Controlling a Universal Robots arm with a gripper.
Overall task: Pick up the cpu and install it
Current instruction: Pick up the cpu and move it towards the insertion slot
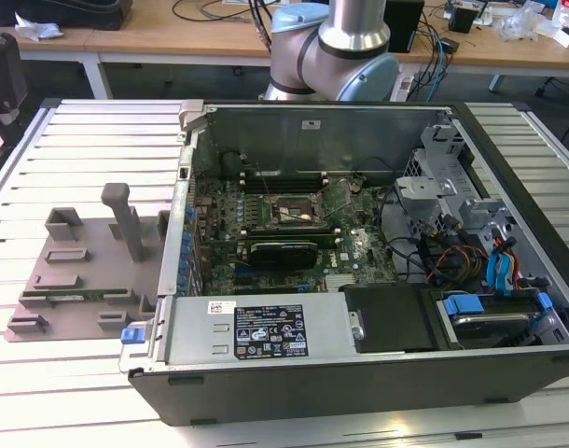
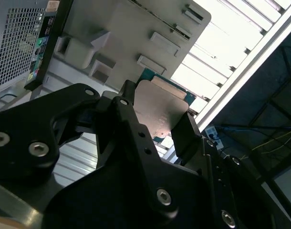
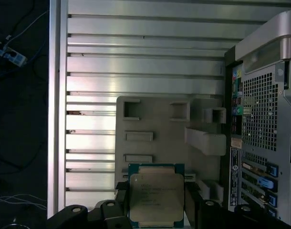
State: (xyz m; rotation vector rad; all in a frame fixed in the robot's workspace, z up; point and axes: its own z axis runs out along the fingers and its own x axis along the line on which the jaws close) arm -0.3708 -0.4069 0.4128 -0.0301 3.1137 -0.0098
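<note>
Over the slatted table (image 3: 136,62), the tool (image 3: 155,190) clamps the cpu (image 3: 156,196).

In the second wrist view the fingers (image 2: 183,136) of the gripper (image 2: 160,117) cover two sides and the lower part of the cpu (image 2: 160,107), so where pad meets rim cannot be made out. In the first wrist view the frame cuts off the cpu's nearest side and most of the computer case (image 3: 265,109), and the cpu hides part of the holder plate (image 3: 155,119) on the slatted table (image 3: 136,57). In the exterior view the arm (image 1: 336,51) at the table's far edge is cut off above its joint, and the socket (image 1: 294,210) is too small to tell open from closed.
</note>
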